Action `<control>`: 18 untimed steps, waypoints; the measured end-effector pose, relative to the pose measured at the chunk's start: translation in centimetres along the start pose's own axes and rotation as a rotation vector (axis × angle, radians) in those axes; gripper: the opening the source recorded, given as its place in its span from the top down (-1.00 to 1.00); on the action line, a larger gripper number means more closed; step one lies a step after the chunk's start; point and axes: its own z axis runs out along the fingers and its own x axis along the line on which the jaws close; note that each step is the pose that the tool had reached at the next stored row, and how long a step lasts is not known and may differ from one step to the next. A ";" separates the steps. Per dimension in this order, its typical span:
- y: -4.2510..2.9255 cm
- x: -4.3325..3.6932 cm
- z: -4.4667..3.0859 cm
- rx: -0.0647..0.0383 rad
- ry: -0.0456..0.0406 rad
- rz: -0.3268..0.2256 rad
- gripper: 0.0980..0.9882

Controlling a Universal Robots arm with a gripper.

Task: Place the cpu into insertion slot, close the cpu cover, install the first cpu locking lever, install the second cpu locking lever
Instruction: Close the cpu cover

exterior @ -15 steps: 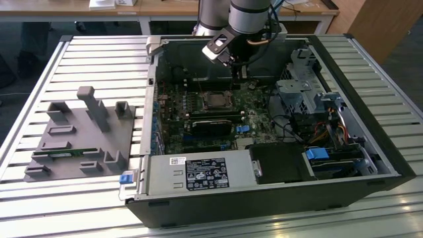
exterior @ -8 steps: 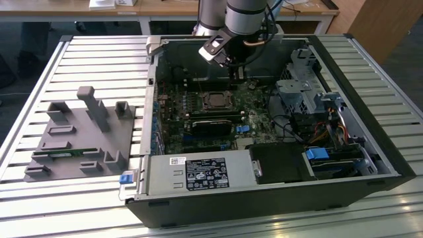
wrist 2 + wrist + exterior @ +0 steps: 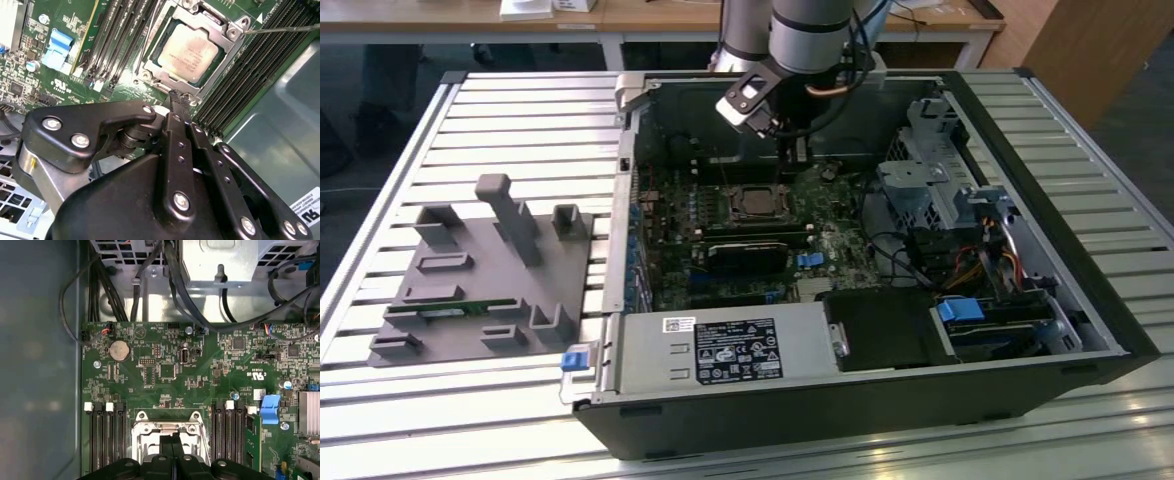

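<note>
Cpu (image 3: pixel 189 46), pale metal square within silvery cpu cover (image 3: pixel 229 44); black gripper (image 3: pixel 176 96) pressed together

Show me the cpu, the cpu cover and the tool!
cpu (image 3: pixel 192 50), second wrist view, middle of its metal top.
cpu cover (image 3: pixel 227 56), second wrist view, its silvery side rim.
tool (image 3: pixel 176 96), second wrist view, its closed fingertips.

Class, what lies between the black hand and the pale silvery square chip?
Second wrist view: the silvery metal cover frame's edge lies between hand and chip.

The exterior view looks down over the whole computer case (image 3: pixel 854 425). In both wrist views, close in, the insertion slot (image 3: pixel 159 57) seemingly is shared
</note>
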 end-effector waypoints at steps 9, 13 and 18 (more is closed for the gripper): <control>-0.81 -0.24 0.34 0.001 -0.0001 0.000 0.98; -1.54 -0.28 0.45 0.001 -0.0002 0.000 0.98; -2.57 -0.28 1.04 0.001 -0.0001 0.000 0.98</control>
